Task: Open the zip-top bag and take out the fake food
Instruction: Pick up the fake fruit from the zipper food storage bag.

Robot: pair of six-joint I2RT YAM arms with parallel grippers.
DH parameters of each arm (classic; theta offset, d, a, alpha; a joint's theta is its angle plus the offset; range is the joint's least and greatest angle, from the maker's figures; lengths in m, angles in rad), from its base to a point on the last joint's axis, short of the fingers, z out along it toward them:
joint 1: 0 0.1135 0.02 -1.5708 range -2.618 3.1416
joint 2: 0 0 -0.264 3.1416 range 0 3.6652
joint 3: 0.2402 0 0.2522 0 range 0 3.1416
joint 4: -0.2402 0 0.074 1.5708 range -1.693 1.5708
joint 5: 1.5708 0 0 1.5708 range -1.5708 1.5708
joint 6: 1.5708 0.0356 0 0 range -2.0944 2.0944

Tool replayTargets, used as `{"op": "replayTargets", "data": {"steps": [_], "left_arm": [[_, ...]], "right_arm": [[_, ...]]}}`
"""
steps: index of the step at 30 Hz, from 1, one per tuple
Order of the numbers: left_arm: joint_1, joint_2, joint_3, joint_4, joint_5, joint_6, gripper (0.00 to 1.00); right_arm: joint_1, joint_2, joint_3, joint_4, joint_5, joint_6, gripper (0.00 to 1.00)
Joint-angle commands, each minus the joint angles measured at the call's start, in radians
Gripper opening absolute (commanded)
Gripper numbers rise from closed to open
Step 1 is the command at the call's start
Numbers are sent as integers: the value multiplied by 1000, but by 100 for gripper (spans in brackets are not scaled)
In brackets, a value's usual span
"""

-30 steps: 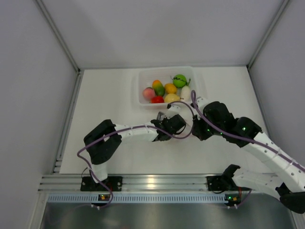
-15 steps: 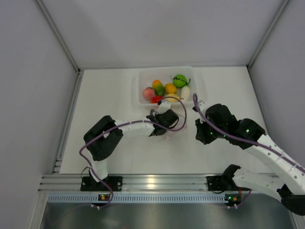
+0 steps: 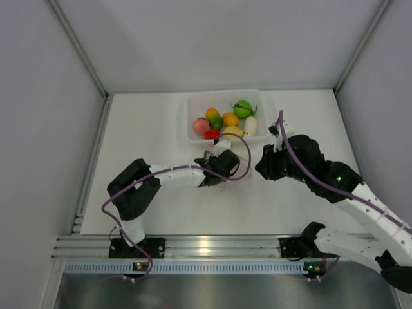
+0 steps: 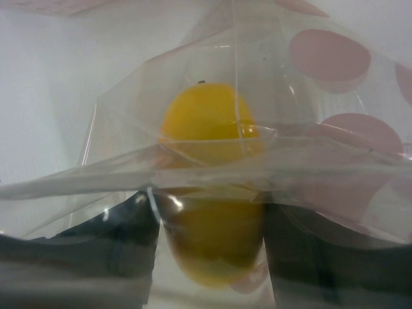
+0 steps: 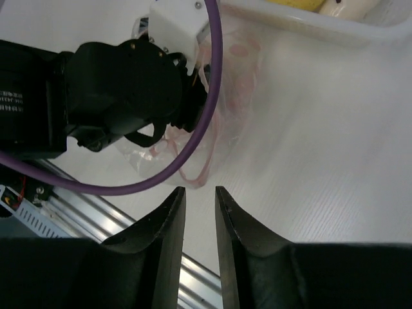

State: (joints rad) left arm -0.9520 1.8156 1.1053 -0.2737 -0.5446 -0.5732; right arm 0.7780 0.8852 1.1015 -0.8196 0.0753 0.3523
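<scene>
The clear zip-top bag (image 3: 230,172) lies on the table in front of the tub, its pink zip strip (image 5: 193,168) loose and curled. My left gripper (image 3: 219,170) is at the bag. In the left wrist view its fingers (image 4: 122,251) press on either side of a yellow piece of fake food (image 4: 209,129), with crinkled bag plastic (image 4: 309,96) over and around them. My right gripper (image 5: 199,190) hovers just right of the bag, its jaws slightly apart with nothing between them. In the top view the right gripper (image 3: 263,168) is clear of the bag.
A rigid clear tub (image 3: 187,122) behind the bag holds several pieces of fake food (image 3: 222,120); its rim (image 5: 309,22) also shows in the right wrist view. An aluminium rail (image 3: 206,246) runs along the near edge. Grey walls enclose the table.
My right gripper has opened slightly and risen a little. The left gripper has stayed at the bag, shifting slightly left.
</scene>
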Motion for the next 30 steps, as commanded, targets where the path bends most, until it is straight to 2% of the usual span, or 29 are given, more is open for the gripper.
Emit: {"op": "replayTargets", "data": {"steps": [1, 8, 17, 23, 27, 30], "left_arm": [[-19, -13, -21, -29, 81, -40, 0], [-25, -19, -2, -18, 92, -79, 0], [-40, -19, 19, 4, 133, -86, 0], [-41, 8, 27, 1, 130, -83, 0], [-41, 31, 42, 2, 138, -82, 0], [-41, 42, 50, 4, 144, -85, 0]], "right_arm": [[15, 20, 8, 157, 60, 76, 27], [23, 84, 6, 135, 37, 85, 29], [37, 90, -32, 132, 109, 96, 32], [37, 3, -52, 164, 147, 114, 32], [35, -80, -95, 221, 116, 128, 35], [35, -57, -80, 176, 133, 119, 35]]}}
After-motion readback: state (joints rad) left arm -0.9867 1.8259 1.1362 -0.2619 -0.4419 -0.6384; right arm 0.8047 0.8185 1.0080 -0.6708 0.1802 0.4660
